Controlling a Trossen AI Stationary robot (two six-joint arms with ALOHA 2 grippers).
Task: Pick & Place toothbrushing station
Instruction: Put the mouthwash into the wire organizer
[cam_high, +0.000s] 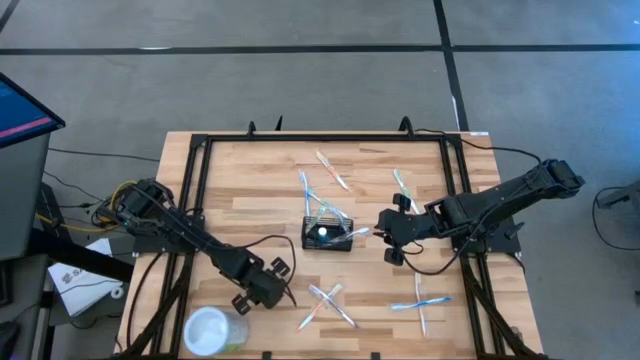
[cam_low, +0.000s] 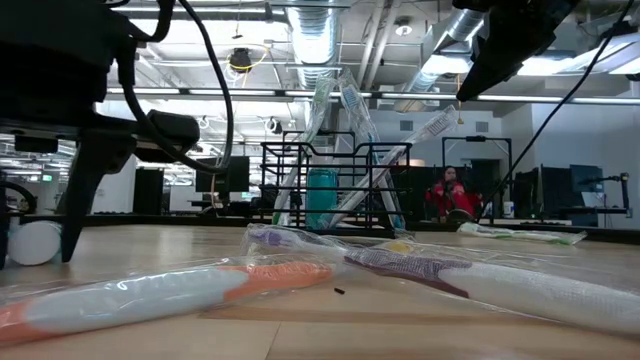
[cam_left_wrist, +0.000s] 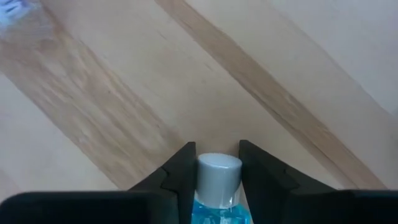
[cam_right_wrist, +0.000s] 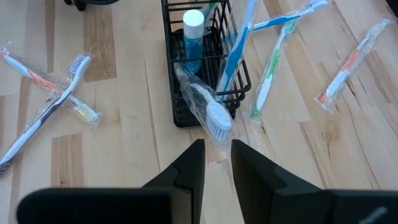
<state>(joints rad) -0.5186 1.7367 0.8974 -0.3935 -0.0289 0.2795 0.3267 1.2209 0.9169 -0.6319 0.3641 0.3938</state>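
Note:
The toothbrushing station (cam_high: 328, 238) is a black wire-mesh caddy standing mid-table. It holds several toothbrushes and a blue bottle with a white cap (cam_right_wrist: 193, 37). A wrapped toothbrush (cam_right_wrist: 208, 109) leans over the caddy's wall. My right gripper (cam_right_wrist: 217, 146) hovers to the right of the caddy (cam_right_wrist: 180, 115), open by a narrow gap and holding nothing. My left gripper (cam_high: 262, 288) is low over the near left of the table, shut on a small blue bottle with a pale cap (cam_left_wrist: 219, 180). My left gripper pinches the small bottle between its two fingers (cam_left_wrist: 180, 174), which lie against the cap's two sides (cam_left_wrist: 219, 168). The fingers slant steeply down at the table. The blue body runs back between them out of view. Whether the bottle rests on the table is hidden.
Wrapped toothbrushes lie loose on the wood: a crossed pair near the front (cam_high: 325, 305), another pair at the near right (cam_high: 420, 303), and others behind the caddy (cam_high: 332, 170) (cam_high: 403, 185). A clear round cup (cam_high: 212, 330) stands at the near left corner. A black frame (cam_high: 200, 150) borders the table.

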